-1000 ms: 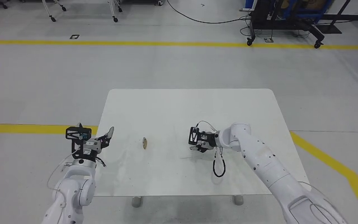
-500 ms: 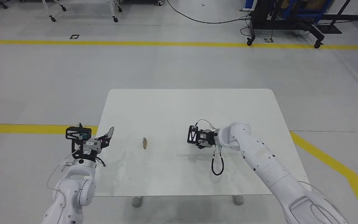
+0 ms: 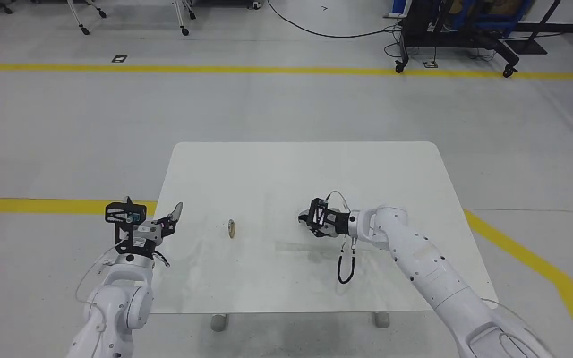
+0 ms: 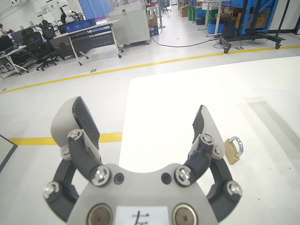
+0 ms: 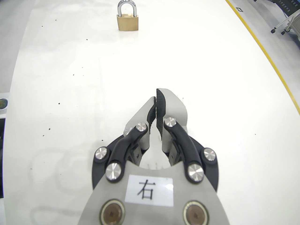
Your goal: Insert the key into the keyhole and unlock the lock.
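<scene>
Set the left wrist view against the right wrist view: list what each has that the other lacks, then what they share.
Left wrist view: the left gripper, jaws spread wide, and a workshop behind it with desks, office chairs and shelving.
Right wrist view: the right gripper, jaws shut, and dark specks scattered on the tabletop.
Both: the brass padlock, shackle closed, on the white table, and a yellow floor line.

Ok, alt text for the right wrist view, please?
The right claw hangs over a white table, its ribbed black pads pressed together. Farther ahead, a brass padlock with a silver shackle sits on the table, apart from the claw.
</scene>
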You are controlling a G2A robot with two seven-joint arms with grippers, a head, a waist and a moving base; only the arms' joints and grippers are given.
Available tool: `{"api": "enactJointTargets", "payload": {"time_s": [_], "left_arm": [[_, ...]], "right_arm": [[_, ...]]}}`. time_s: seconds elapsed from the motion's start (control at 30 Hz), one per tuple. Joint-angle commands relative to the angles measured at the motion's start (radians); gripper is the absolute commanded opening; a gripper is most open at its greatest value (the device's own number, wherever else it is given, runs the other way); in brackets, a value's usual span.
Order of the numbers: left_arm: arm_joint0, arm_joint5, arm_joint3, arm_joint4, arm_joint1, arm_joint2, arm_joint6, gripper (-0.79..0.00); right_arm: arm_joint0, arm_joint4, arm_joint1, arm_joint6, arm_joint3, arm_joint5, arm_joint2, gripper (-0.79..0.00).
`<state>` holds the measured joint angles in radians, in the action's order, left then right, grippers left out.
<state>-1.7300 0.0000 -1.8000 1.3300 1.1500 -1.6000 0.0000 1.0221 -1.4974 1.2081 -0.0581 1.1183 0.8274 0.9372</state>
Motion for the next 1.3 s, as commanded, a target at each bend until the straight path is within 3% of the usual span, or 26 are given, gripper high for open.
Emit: {"api": "enactJointTargets", "payload": {"time_s": [0.0, 0.13, 0.23, 0.4, 0.53, 0.67, 0.83, 1.03, 1.27], "left_arm": [[0.0, 0.0, 0.0, 0.0, 0.0, 0.0, 0.0, 0.0], [0.008, -0.022, -0.028, 0.024, -0.001, 0.004, -0.001, 0.0], [0.042, -0.098, -0.1, 0.049, -0.002, 0.043, -0.04, 0.0], [0.203, -0.145, -0.131, 0.111, 0.006, 0.173, -0.156, 0.0], [0.358, -0.155, -0.054, 0.138, 0.026, 0.322, -0.244, 0.0], [0.507, -0.226, 0.064, 0.185, 0.05, 0.482, -0.321, 0.0], [0.649, -0.285, 0.213, 0.226, 0.081, 0.619, -0.381, 0.0], [0.75, -0.299, 0.375, 0.294, 0.116, 0.741, -0.46, 0.0], [0.799, -0.316, 0.5, 0.301, 0.152, 0.828, -0.467, 0.0]], "right_arm": [[0.0, 0.0, 0.0, 0.0, 0.0, 0.0, 0.0, -0.785], [0.0, 0.0, 0.0, 0.0, 0.0, 0.0, 0.0, -0.785], [0.03, -0.055, -0.004, -0.05, 0.032, -0.078, -0.002, -0.785], [0.063, -0.125, -0.011, -0.143, 0.058, -0.143, -0.006, -0.785], [0.064, -0.136, -0.015, -0.158, 0.055, -0.145, 0.001, -0.785], [0.046, -0.135, -0.018, -0.168, 0.036, -0.122, 0.01, -0.785], [0.029, -0.146, -0.02, -0.198, 0.03, -0.106, 0.01, -0.785], [0.022, -0.148, -0.025, -0.232, 0.022, -0.103, 0.018, -0.785], [0.018, -0.139, -0.025, -0.253, -0.004, -0.109, 0.021, -0.785]]}}
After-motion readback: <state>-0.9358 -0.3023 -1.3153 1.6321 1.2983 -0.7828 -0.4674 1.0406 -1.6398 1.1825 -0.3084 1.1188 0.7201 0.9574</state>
